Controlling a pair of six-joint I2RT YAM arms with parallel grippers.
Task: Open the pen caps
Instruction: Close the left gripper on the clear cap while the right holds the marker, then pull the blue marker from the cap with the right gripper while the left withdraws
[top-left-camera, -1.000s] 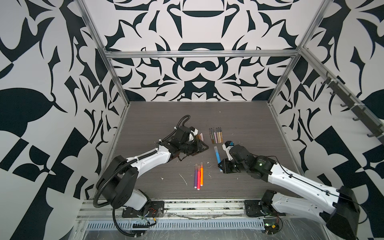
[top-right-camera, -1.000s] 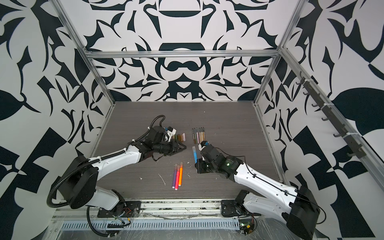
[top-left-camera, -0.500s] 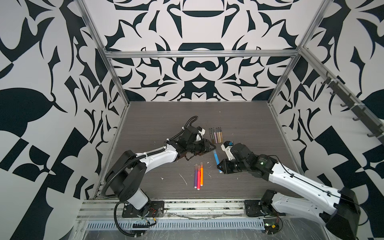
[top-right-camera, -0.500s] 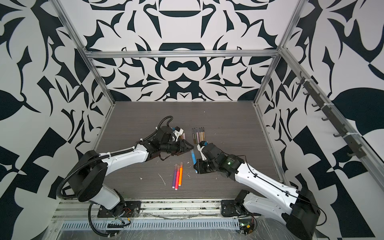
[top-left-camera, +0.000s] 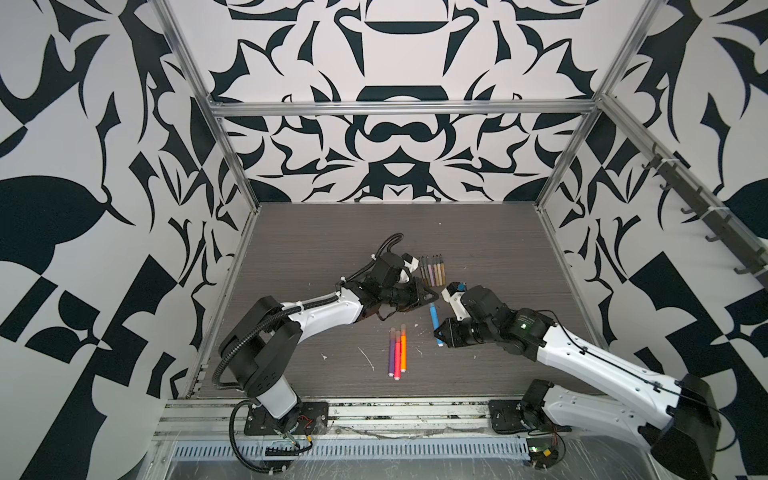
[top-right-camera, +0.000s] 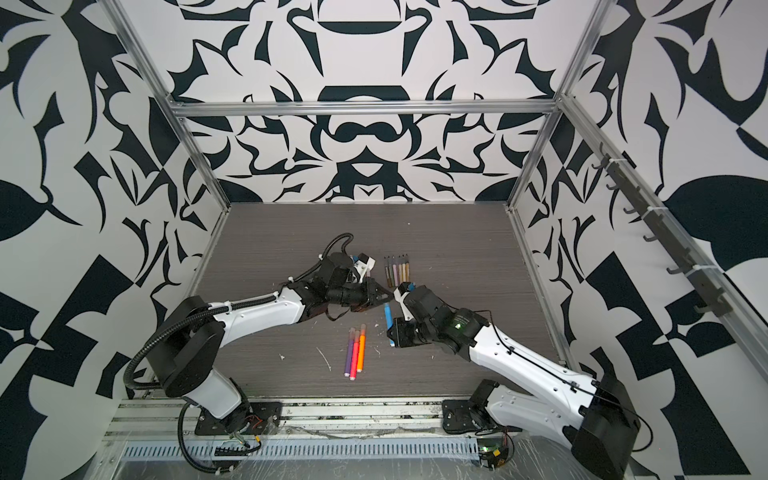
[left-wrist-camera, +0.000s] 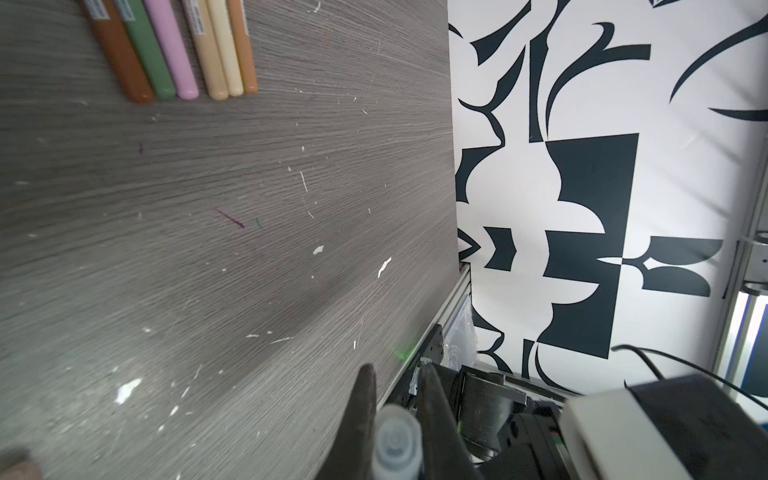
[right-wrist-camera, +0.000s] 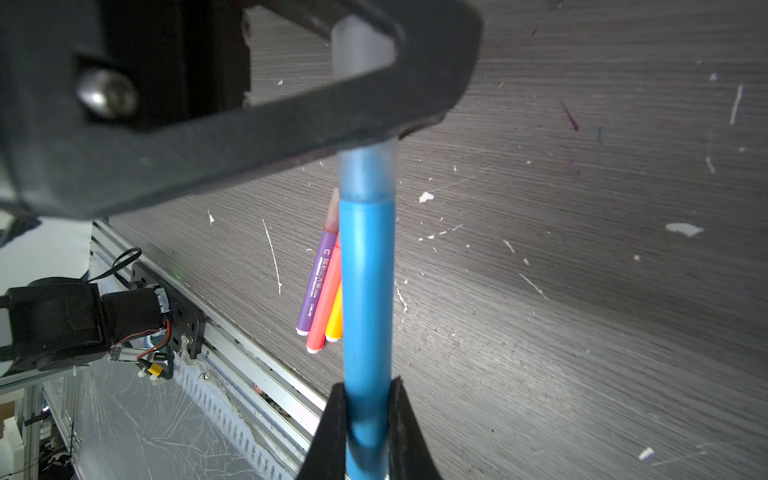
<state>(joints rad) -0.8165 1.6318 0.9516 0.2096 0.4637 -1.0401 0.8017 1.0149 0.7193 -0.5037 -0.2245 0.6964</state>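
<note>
only wrist views show left pincer (left-wrist-camera: 397, 395) pinching the cap (left-wrist-camera: 395, 442), right pincer (right-wrist-camera: 368, 388) pinching the blue pen (right-wrist-camera: 365, 282).

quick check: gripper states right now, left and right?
left gripper: closed on the translucent frosted plastic cap of the slim blue plastic pen.
right gripper: closed on that pen's barrel.

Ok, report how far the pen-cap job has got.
Done, it seems: the six thin pens at the back show dark pointed tips, apparently uncapped. In hand: the right gripper holds the blue pen by its barrel and the left gripper is shut on its translucent cap, which is still seated. Left: the purple, pink and orange pens near the front lie with caps on.
</note>
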